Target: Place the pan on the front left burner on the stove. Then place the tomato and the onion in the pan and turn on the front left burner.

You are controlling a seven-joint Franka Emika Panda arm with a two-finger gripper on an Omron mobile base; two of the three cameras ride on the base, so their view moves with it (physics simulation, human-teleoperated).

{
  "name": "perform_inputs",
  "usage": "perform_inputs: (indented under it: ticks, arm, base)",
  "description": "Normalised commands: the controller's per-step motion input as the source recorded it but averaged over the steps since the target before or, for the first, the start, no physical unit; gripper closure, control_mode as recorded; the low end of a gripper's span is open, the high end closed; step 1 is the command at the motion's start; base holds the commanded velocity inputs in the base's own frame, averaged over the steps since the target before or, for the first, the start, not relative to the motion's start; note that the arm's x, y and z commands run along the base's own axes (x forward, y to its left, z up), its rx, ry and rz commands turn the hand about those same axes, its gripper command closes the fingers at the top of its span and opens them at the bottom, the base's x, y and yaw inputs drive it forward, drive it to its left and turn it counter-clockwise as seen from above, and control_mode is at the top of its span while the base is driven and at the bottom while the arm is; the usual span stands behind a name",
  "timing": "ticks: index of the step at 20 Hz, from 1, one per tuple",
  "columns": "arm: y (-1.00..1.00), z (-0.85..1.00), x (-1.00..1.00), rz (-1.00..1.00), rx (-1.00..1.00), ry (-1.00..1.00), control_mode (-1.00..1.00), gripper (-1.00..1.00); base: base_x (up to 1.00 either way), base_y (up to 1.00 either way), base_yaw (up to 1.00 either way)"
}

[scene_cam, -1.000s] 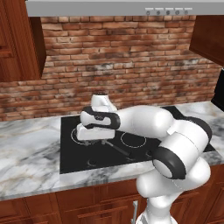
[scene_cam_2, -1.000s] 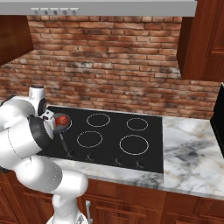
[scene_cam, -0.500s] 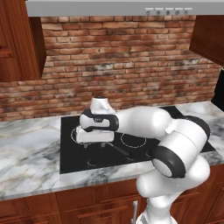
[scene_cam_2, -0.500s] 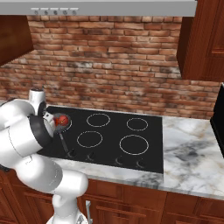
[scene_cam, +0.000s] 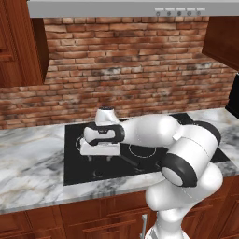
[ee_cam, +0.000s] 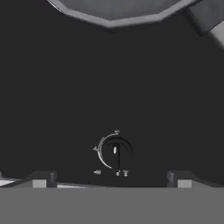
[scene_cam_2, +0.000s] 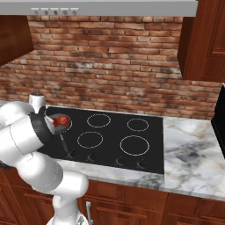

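Closing in on the last step: the pan (scene_cam_2: 61,124) sits on the front left burner of the stove (scene_cam_2: 145,156), with the tomato (scene_cam_2: 64,120) showing red inside it in the right base view; the onion cannot be made out there, as the arm covers that side of the pan. The pan's rim (ee_cam: 118,13) and the root of its handle (ee_cam: 205,15) cross the top of the hand view.

Gripper (ee_cam: 111,181) hangs low over the front strip of the glass, jaws spread wide and empty. The fingertips (ee_cam: 41,180) straddle a small round knob (ee_cam: 114,154) with white dial marks around it, well short of touching it. In the left base view the hand (scene_cam: 100,144) is over the front left of the cooktop, just above the knob row.

Judgement: placing looks done, the knob turn is in hand. Next move calls for coming down centred on the knob, closing on it squarely, then rotating. Being the knob nearest the pan, it is probably the right one; I cannot confirm from the markings.

Against the earlier left base pictures, the hand has dropped lower and drawn toward the front edge of the stove. The pan and tomato have not shifted in the right base view.
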Motion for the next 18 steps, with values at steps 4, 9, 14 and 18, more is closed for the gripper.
perform_inputs:
  ticks: [4,9,14,18]
  arm:
    - [0.0,-0.1,0.0,-0.04,0.0,0.02,-1.0,-1.0]
    - [0.0,-0.22,-0.05,-0.03,0.0,0.0,-1.0,-1.0]
    - [0.01,-0.18,-0.15,-0.03,0.0,0.0,-1.0,-1.0]
    - [0.04,-0.16,-0.14,-0.02,0.0,0.0,-1.0,-1.0]
  base:
    - [0.0,0.0,0.0]
    - [0.0,0.0,0.0]
    - [0.0,0.0,0.0]
    - [0.0,0.0,0.0]
